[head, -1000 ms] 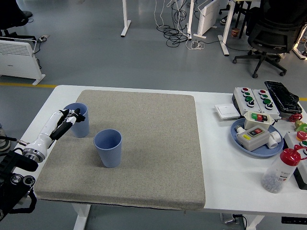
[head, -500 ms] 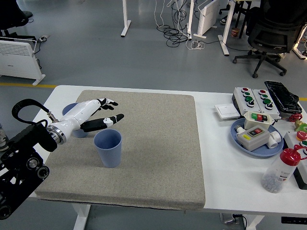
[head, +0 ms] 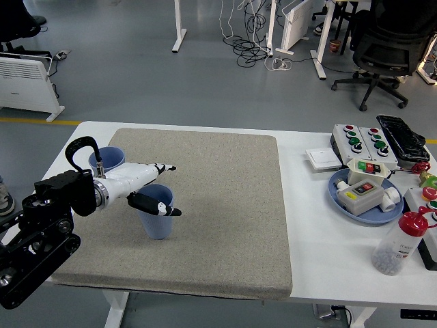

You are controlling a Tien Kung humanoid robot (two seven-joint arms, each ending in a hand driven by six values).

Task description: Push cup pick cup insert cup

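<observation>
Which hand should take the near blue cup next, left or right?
Left. The left hand is already over the near blue cup, fingers spread at its rim. No right arm is in view.

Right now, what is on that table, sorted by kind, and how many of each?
Blue cups: 2, near and far
Grey mat: 1
Blue plate: 1
White bottles: 2, on the plate
Button boxes: 3, two behind the plate, one at the right edge
Red-capped bottle: 1
White switch: 1
Black tray: 1
Total: 12
</observation>
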